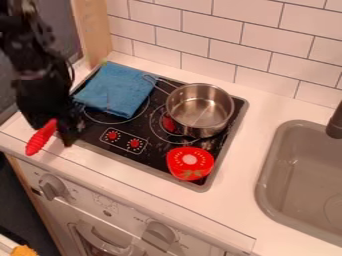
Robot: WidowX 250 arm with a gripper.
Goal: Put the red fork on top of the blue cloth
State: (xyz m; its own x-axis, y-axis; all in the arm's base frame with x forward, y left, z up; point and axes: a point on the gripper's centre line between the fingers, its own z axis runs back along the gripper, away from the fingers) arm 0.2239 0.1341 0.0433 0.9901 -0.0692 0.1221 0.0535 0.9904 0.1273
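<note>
The black gripper (57, 131) hangs at the left, over the stove's front left corner and the counter beside it. Right at it is the red fork (41, 138), slanting from its upper end against the gripper down to the lower left, near the counter's front edge. Whether the gripper holds the fork cannot be told. The blue cloth (116, 90) lies folded on the back left of the stove, to the right of the arm and behind the gripper.
A metal pot (200, 111) stands on the right of the black stove top (145, 145). In front of the pot lies a red tomato-like toy (190, 163). A grey sink (267, 172) with a dark faucet (335, 125) is at the right; a tiled wall runs behind.
</note>
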